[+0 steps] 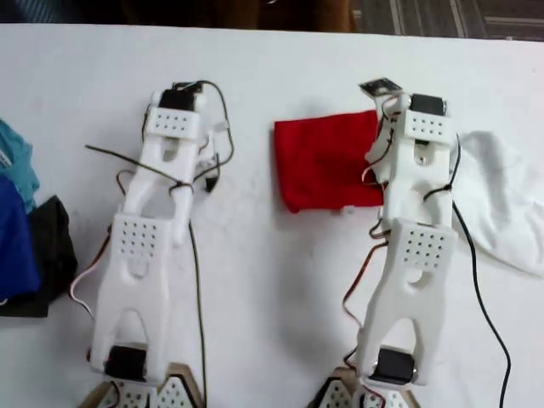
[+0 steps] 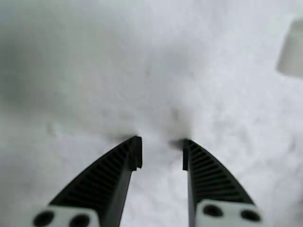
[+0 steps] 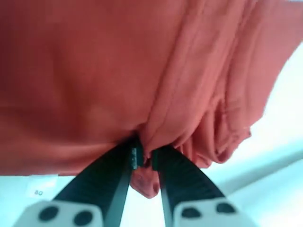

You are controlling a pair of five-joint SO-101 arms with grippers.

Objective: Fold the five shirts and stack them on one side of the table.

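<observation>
A red shirt [image 1: 325, 161] lies folded on the white table between the two arms. My right gripper [image 3: 146, 158] is shut on a bunched fold of the red shirt [image 3: 94, 71] at its edge; in the high view the right arm [image 1: 414, 187] covers that side of the shirt. My left gripper [image 2: 161, 151] stands open, its tips down against the bare table [image 2: 142, 71] with nothing between them. The left arm [image 1: 157, 195] rests left of the red shirt. A white shirt [image 1: 506, 200] lies crumpled at the right edge.
At the left edge lies a pile of shirts: teal [image 1: 19, 166], blue [image 1: 15, 238] and black [image 1: 53, 246]. Cables [image 1: 200, 280] trail along the table beside both arms. The small dark piece on the right arm is its wrist camera's circuit board.
</observation>
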